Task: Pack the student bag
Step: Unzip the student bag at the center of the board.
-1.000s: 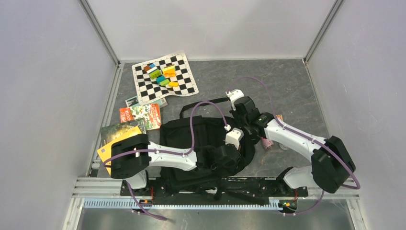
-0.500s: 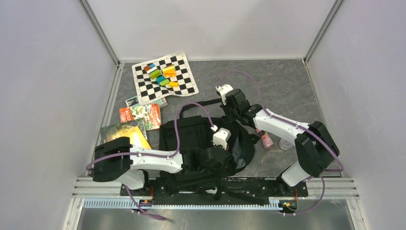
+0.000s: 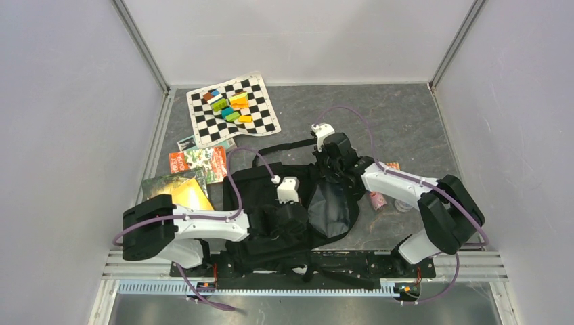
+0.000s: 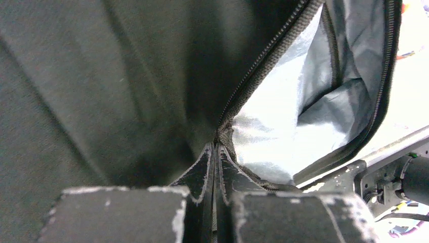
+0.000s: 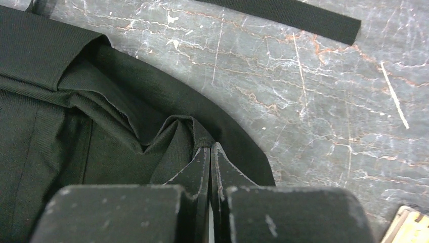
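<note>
Student bag (image 3: 256,184): lies flat on the table (image 3: 406,115), in the near middle, just ahead of the two arm bases. Its main opening gapes on the right half, and the grey lining (image 3: 329,205) shows there.

Left pincer (image 4: 214,150): clenched on the bag. The fingertips meet on the zip edge, at the point where the black outer fabric and the grey lining come together. The zip teeth (image 4: 263,61) run up and away from the grip.

Right pincer (image 5: 209,150): clenched on a fold of black fabric at the bag's rounded far rim. The fabric bunches into a small ridge at the tips. Bare table lies just beyond the rim, and a loose black strap (image 5: 283,14) crosses it farther out.

Other items, none touching either pincer:
- A chequered mat (image 3: 260,120) at far left carries coloured blocks (image 3: 229,105).
- Several books (image 3: 198,164) lie left of the bag.
- A small pink container (image 3: 376,200) stands just right of the bag, beside the right arm.
</note>
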Motion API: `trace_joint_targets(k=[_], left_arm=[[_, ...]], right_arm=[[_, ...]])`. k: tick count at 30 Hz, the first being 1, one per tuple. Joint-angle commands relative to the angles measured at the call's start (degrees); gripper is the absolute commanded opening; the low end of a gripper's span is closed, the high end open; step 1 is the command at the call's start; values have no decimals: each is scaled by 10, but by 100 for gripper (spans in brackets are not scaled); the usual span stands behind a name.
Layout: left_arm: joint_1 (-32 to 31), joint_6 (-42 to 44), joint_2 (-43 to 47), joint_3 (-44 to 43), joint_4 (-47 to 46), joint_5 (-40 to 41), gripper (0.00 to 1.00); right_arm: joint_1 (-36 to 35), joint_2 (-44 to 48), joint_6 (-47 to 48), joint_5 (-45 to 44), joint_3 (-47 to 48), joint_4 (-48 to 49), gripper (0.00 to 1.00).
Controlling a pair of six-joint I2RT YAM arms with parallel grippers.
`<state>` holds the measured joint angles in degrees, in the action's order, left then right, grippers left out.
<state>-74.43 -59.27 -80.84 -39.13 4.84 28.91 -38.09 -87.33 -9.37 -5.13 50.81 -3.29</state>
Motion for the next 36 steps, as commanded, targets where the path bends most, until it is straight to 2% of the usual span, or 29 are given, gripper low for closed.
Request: trace_joint_targets(k=[1,5,6,9,12,14,17,20,26,36], left_arm=[[2,-80,49,32,40,66,2],[2,-19,82,54,-19,53,2],[2,-2,89,55,-30,48,5],[2,43,110,47,-46,43,25],[2,74,131,35,-66,40,55],[2,83,140,28,-72,37,71],[2,90,142,24,-96,32,88],[5,76,122,20,-101,37,99],[20,33,53,-2,-118,23,100],[54,6,-28,-7,-233,-27,100]], right_arm=[[-3,27,-55,16,-36,87,0],[-23,42,-100,-24,-69,119,0],[-28,44,-110,-35,-76,126,0],[-41,48,-147,-71,-96,145,0],[-51,51,-177,-99,-110,159,0],[-58,54,-191,-117,-114,163,0],[-66,58,-200,-139,-117,165,0],[-69,61,-203,-149,-117,166,0],[-74,64,-206,-157,-120,163,0],[-79,83,-191,-186,-135,155,0]])
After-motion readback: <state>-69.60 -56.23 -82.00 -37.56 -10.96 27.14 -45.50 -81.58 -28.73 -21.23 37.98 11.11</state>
